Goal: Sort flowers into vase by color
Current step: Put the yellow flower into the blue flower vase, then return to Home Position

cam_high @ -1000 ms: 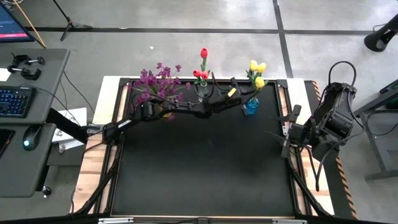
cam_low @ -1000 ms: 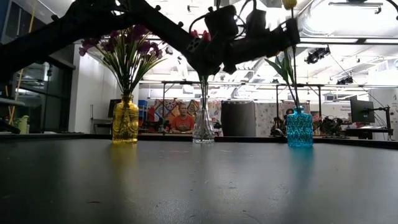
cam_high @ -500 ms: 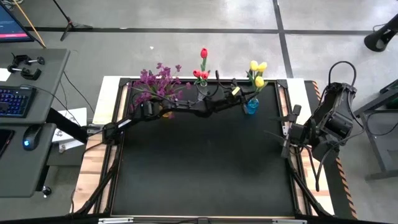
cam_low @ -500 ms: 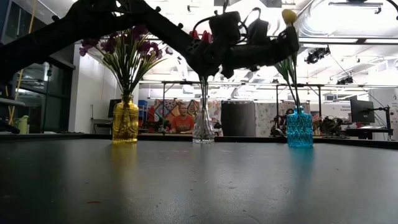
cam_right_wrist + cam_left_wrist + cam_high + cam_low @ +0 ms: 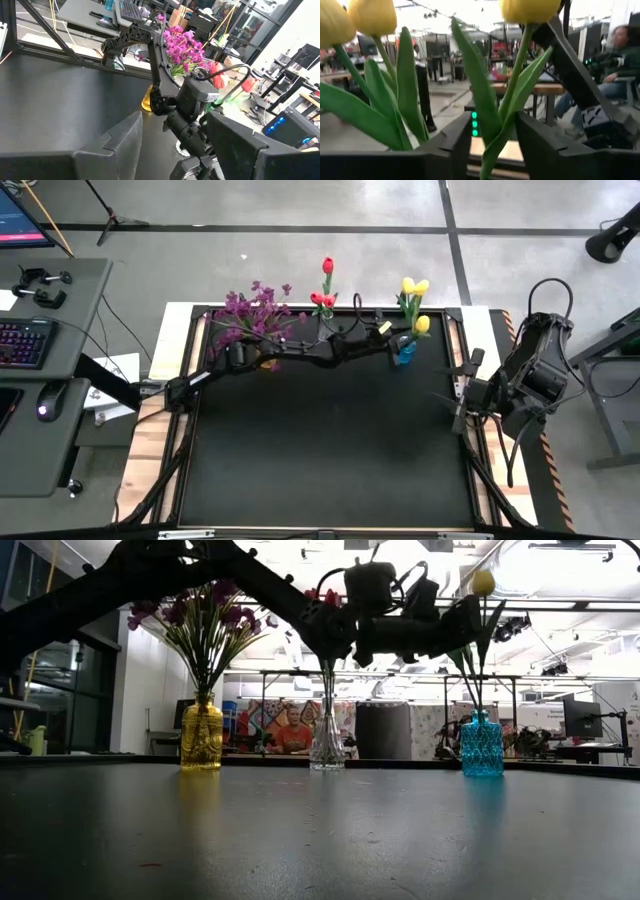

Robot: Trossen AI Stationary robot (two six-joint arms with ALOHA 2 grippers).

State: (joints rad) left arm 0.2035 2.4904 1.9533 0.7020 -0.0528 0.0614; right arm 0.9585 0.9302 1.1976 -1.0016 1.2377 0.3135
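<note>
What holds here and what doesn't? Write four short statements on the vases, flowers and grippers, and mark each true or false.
1. The purple flowers stand in the yellow vase. True.
2. The blue vase holds red tulips. False: it holds yellow tulips.
3. The left gripper is at the blue vase, a tulip stem between its fingers. True.
4. The right gripper holds a flower. False: it is open and empty, by the right edge of the table.
</note>
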